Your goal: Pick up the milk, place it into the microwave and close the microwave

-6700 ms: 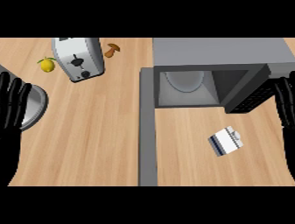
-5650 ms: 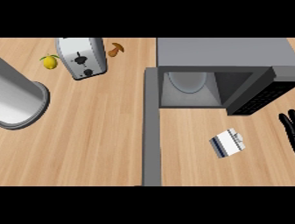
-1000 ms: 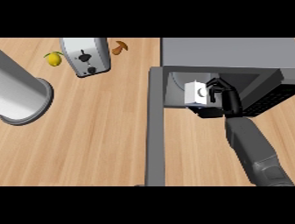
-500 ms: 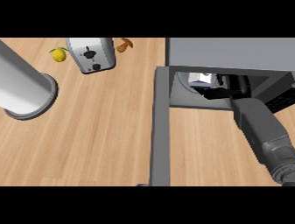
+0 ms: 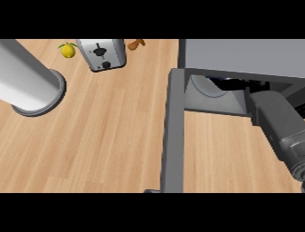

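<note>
Right forearm (image 5: 285, 131) reaches into the open microwave (image 5: 248, 59) at the tabletop's (image 5: 101, 136) far right. Right robot hand is hidden inside, grip can't be told. Milk not visible. Toaster (image 5: 102, 53), lemon (image 5: 68, 50) at far edge. White cylinder (image 5: 14, 77) at left.

Bright, even light, no glare or blur; the microwave (image 5: 261, 61) interior lies in shadow.
</note>
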Controlling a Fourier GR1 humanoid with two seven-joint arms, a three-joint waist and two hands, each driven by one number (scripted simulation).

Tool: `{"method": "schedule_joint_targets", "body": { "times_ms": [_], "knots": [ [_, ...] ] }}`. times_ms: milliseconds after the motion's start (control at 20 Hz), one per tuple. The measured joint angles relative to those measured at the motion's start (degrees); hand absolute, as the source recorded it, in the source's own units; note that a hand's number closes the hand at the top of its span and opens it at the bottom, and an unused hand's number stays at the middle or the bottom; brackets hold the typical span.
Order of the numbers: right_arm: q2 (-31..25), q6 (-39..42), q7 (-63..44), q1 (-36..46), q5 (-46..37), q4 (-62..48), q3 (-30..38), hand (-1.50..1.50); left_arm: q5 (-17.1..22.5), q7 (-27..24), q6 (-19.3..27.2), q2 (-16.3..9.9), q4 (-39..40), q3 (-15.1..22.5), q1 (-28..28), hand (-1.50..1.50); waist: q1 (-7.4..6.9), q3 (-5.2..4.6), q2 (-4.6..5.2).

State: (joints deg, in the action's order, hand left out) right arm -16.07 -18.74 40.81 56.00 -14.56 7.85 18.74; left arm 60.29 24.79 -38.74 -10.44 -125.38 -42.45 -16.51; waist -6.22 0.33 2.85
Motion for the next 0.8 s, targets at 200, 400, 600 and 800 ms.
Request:
{"method": "schedule_joint_targets", "body": {
  "times_ms": [200, 400, 600, 800],
  "knots": [
    [-0.9, -1.5, -1.3, 1.1, 0.3, -0.7, 0.5, 1.5, -0.2, -0.1, 0.3, -1.0, 1.3, 0.2, 1.8, -1.5, -0.6, 0.03, 0.39],
    [-1.2, -3.2, -1.6, 1.3, 1.1, -1.2, 1.3, 1.5, -0.6, -0.2, 0.1, -1.9, 2.4, 0.4, 3.2, -1.5, -1.1, -0.03, 0.49],
    [-1.7, -4.7, -1.7, 1.4, 1.8, -1.6, 1.9, 1.5, -0.8, -0.3, -0.1, -2.6, 3.3, 0.4, 4.1, -1.5, -1.81, -0.11, 0.67],
    [-2.1, -5.6, -1.4, 1.5, 2.1, -2.1, 2.1, 1.5, -1.2, -0.1, 0.0, -3.1, 4.0, 0.9, 5.3, -1.5, -2.2, -0.26, 0.82]
  ]
}}
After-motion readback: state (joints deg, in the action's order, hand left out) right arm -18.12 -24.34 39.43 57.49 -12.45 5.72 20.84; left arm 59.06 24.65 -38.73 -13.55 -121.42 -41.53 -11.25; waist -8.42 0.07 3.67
